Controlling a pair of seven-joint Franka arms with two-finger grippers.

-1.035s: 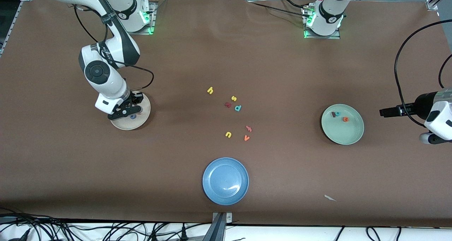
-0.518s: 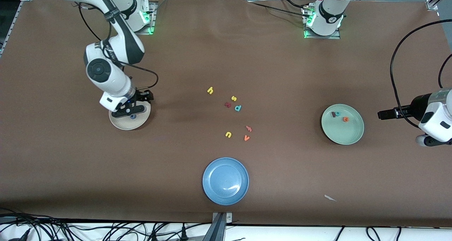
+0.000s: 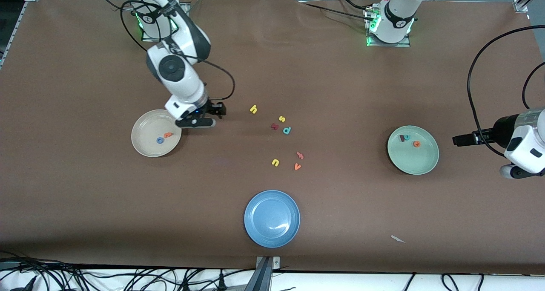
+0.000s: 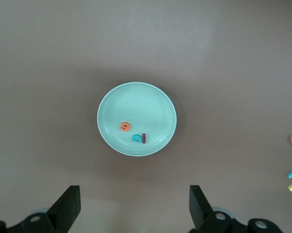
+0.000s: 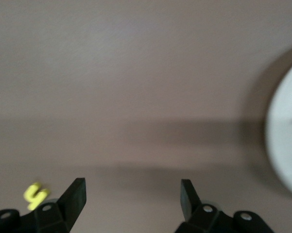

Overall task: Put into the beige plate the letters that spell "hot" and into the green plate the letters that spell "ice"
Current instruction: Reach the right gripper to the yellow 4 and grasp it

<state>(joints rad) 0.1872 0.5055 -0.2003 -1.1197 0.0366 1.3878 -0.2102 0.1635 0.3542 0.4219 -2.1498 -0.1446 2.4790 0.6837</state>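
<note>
The beige plate (image 3: 147,144) holds the blue "o" (image 3: 160,140) and the orange "t" (image 3: 168,134). My right gripper (image 3: 208,116) hangs open and empty over bare table between that plate and the yellow "h" (image 3: 253,109). The right wrist view shows the "h" (image 5: 35,195) beside one finger and the beige plate's rim (image 5: 284,145). The green plate (image 3: 419,163) holds the dark red "i" (image 3: 402,138), teal "c" (image 3: 407,136) and orange "e" (image 3: 417,144). My left gripper (image 3: 460,139) waits open and empty, high up by the green plate (image 4: 136,104) at the left arm's end.
Loose letters lie mid-table: yellow "s" (image 3: 282,119), dark red "k" (image 3: 274,126), teal "p" (image 3: 287,130), a pinkish-orange letter (image 3: 300,155), orange "v" (image 3: 297,166), yellow "u" (image 3: 275,162). A blue plate (image 3: 272,218) sits nearer the front camera. A paper scrap (image 3: 398,239) lies near the front edge.
My right gripper opened over the beige plate, left the orange "t" there, and moved off toward the yellow "h". The left arm shifted only slightly.
</note>
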